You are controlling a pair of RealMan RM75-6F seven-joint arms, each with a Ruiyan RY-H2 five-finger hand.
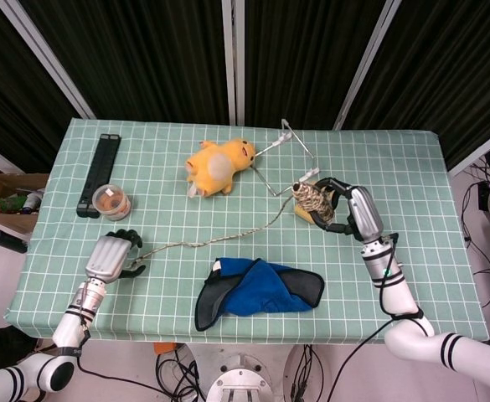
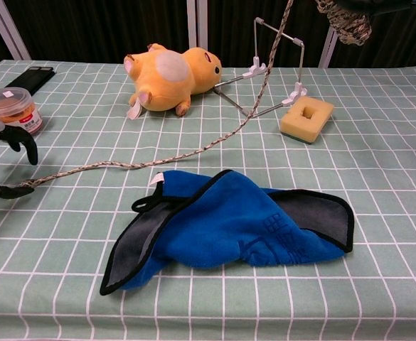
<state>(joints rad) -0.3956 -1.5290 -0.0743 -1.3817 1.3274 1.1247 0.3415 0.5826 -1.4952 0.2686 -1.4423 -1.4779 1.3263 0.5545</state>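
Currently, a ball of twine [image 1: 312, 195] is held up off the table by the right hand [image 1: 343, 207], whose fingers are curled around it; in the chest view the ball [image 2: 346, 23] is seen hanging at the top edge, above a yellow sponge [image 2: 306, 118]. From the ball, a braided cord [image 1: 228, 236] is stretched down and across the green checked tablecloth [image 1: 412, 176] to the left. Its frayed end is met by the left hand [image 1: 113, 254] near the table's left front edge; the dark fingers [image 2: 24, 144] are curved downward and slightly apart over the cord's tip, with the thumb laid low beside it, though whether the cord is actually pinched cannot be told. A small round tub [image 1: 110, 201] is found just behind that hand. A crumpled blue cloth [image 1: 257, 289] lies near the front edge, a yellow plush toy [image 1: 219, 165] farther back, and a wire stand [image 1: 288, 155] beside the sponge.
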